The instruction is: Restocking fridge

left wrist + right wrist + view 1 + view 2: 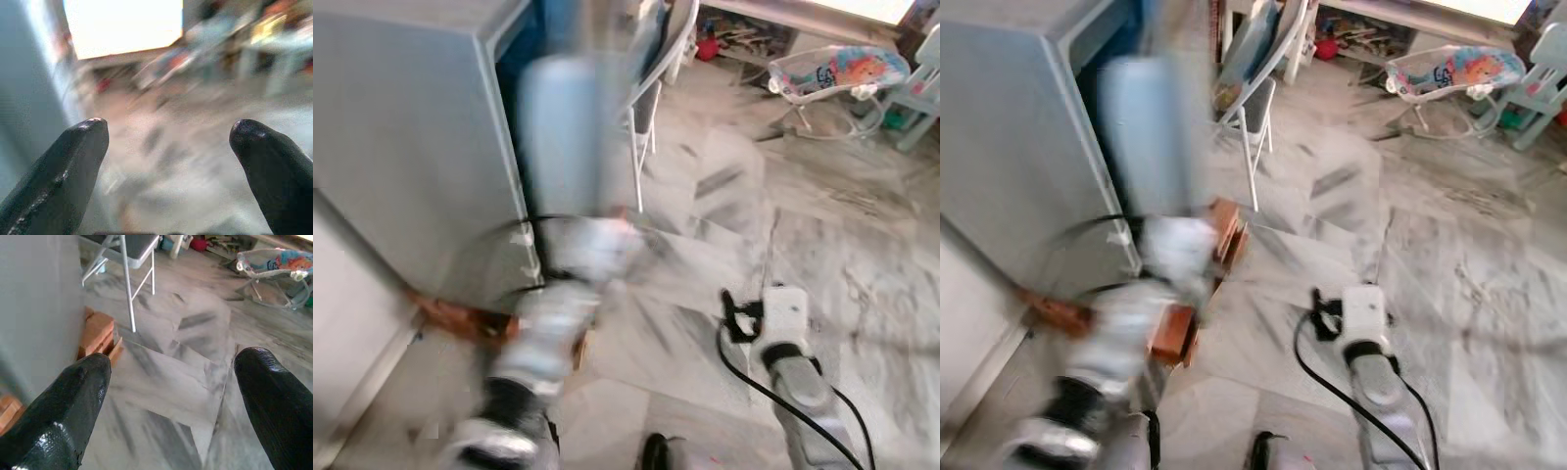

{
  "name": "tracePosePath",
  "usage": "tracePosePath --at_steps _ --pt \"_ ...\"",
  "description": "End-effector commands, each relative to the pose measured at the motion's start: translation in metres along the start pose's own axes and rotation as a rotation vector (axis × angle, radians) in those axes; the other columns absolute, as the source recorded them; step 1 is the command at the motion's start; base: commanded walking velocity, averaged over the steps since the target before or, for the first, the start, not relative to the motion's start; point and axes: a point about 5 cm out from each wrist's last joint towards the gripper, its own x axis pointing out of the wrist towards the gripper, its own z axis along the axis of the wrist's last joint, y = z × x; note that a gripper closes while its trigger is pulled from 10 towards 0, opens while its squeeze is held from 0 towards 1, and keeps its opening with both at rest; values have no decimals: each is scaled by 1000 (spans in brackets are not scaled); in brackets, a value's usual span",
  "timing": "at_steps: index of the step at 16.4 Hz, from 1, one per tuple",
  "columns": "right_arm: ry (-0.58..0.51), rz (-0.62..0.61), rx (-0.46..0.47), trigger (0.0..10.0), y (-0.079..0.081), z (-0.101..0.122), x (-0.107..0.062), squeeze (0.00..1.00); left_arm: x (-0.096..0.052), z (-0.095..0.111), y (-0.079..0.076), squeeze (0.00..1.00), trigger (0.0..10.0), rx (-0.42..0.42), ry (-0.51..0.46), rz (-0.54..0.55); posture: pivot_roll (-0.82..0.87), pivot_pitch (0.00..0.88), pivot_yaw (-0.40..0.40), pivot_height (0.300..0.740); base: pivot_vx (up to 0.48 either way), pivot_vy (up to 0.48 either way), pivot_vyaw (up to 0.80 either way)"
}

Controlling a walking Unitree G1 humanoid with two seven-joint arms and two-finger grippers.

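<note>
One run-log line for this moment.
left gripper open, empty, arm blurred | right gripper open, empty, low | fridge at left | marble floor

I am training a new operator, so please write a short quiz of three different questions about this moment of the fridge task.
1. True or false: the right gripper is open and holds nothing.
2. What stands beside the fridge, behind the blurred left arm?
A. a folding chair
B. a ladder
C. a bucket
3. Fill in the missing word: the reddish blocks lie on the floor at the foot of the ____.

Key
1. True. Its two black fingers stand wide apart over bare marble floor.
2. A, the folding chair.
3. fridge
</note>
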Motion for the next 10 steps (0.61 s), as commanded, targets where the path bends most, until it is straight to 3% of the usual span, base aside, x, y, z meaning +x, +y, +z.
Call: tracePosePath --at_steps 1,2,4,6,9,10 --pt "41 -38 -3 10000 -11 -10 -8 0 -2 -3 2 0 10000 11 9 -4 37 104 -93 740 0 0 0" --pt "50 -39 3 10000 -11 -13 -11 0 -2 -5 15 0 10000 -12 17 91 38 105 -88 740 0 0 0" --pt "55 -39 6 10000 -11 -15 -12 0 -6 -9 28 0 10000 -8 32 159 38 105 -88 740 0 0 0" --pt "62 -24 11 10000 -6 -18 -12 0 -27 -14 62 0 10000 -16 75 322 58 111 -91 740 0 0 0" --pt "58 -18 23 10000 -4 -15 -8 0 -47 -24 66 0 10000 -13 121 364 64 109 -95 740 0 0 0" --pt "59 -17 25 10000 -4 -15 -7 0 -52 -27 65 0 10000 -17 131 371 66 111 -96 740 0 0 -800"
